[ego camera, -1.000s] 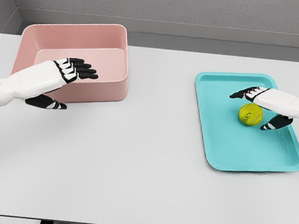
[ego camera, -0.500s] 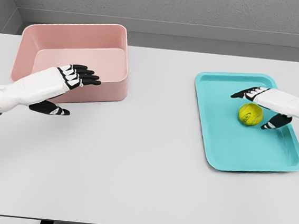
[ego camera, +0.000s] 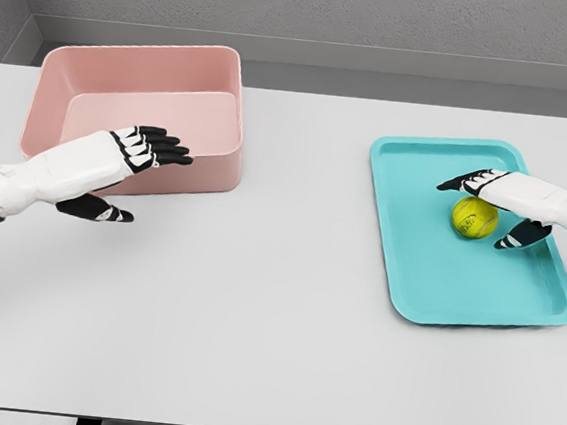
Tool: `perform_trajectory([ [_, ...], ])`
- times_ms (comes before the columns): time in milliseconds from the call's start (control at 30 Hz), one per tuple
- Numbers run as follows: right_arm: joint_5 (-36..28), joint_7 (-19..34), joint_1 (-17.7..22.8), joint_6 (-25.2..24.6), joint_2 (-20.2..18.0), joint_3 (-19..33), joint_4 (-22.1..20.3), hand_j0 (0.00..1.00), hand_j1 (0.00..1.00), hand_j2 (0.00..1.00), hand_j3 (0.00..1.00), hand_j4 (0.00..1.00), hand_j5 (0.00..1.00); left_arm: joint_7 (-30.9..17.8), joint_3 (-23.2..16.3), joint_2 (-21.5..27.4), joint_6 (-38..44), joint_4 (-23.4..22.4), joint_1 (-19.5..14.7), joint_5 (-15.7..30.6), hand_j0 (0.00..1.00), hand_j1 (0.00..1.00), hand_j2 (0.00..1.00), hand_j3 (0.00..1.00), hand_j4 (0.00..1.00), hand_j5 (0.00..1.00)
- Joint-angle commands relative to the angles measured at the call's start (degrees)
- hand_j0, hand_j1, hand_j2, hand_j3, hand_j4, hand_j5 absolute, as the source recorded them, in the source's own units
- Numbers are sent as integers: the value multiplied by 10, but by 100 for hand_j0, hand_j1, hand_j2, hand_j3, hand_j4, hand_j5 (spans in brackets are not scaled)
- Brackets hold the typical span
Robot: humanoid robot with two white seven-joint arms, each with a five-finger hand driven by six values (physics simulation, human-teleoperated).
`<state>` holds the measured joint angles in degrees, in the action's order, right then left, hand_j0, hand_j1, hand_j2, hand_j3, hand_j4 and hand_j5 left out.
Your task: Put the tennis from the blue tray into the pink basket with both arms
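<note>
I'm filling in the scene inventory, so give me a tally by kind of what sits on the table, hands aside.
Tennis ball: 1, yellow-green, on the tray
Blue tray: 1, on the right
Pink basket: 1, on the left, nothing in it
Total: 3

Simulated test bench, not a lived-in room: flat rendered look, plain white table point(ego camera: 254, 310) against bare grey walls point(ego camera: 333, 11), with only a pink basket point(ego camera: 141, 78), a blue tray point(ego camera: 428, 277) and a ball point(ego camera: 474, 218) set out.
</note>
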<state>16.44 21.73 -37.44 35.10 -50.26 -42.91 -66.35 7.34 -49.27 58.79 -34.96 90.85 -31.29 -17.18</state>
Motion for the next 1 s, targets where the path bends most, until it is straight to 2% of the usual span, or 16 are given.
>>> perform_trajectory([
  [0,-4,0,1,-1,0,0,1,100,100,100,100,100,100,0,1,0,0,-1,0,3,100,100,100,100,100,100],
  [800,-2,0,0,-1,12,0,20,100,100,100,100,100,100,0,1,0,0,0,3,7,100,100,100,100,100,100],
  [967,9,0,-3,-1,12,1,26,90,90,90,90,90,90,0,1,1,0,0,3,7,100,100,100,100,100,100],
])
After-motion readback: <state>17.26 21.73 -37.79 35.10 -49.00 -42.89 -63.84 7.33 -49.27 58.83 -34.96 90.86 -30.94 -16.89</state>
